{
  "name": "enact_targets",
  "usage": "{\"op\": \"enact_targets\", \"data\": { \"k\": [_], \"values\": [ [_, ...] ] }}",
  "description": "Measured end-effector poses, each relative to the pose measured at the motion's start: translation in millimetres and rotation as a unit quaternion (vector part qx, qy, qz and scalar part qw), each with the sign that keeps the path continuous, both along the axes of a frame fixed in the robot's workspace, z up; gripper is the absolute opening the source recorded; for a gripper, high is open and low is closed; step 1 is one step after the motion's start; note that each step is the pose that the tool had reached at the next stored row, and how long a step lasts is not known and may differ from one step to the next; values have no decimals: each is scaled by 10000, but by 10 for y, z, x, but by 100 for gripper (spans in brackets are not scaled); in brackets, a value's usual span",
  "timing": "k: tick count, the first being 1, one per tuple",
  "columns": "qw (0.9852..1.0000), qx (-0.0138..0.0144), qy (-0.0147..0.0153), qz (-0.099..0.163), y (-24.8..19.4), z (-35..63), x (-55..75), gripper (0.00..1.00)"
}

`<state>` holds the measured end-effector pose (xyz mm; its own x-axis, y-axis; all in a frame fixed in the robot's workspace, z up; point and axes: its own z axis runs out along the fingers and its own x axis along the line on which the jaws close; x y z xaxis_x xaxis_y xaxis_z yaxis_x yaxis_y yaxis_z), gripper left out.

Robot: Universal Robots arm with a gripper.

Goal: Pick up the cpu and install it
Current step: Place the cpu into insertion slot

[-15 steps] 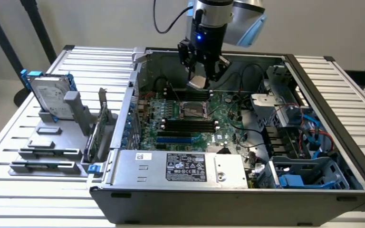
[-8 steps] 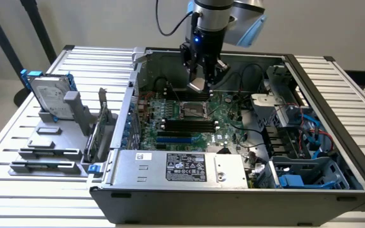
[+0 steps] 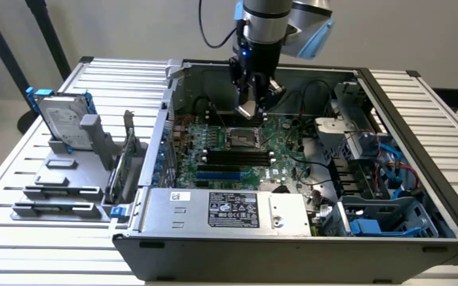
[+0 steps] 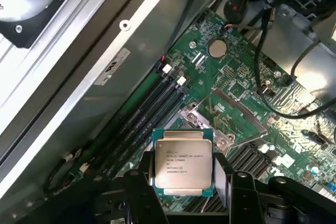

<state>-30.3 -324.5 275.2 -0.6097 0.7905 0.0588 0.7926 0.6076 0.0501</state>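
Item: cpu (image 4: 182, 163), grasped by its edges in my end effector (image 3: 249, 109), above the motherboard socket (image 3: 243, 138). Handling, my judgement: hold it level, corners squared to the socket.

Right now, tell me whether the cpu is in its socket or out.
Out: the claw grips the cpu above the empty socket.

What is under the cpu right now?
The cpu, held by the gripper, hangs over the green motherboard; the socket's metal frame shows beyond its edge. What lies directly beneath is covered.
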Motion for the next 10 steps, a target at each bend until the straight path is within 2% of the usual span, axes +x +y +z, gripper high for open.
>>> {"op": "enact_targets", "data": {
  "k": [5, 10],
  "values": [
    [9990, 0, 0, -458, 0, -45, 0, 55],
    [9959, 0, 0, -909, 0, -90, 0, 55]
  ]
}}
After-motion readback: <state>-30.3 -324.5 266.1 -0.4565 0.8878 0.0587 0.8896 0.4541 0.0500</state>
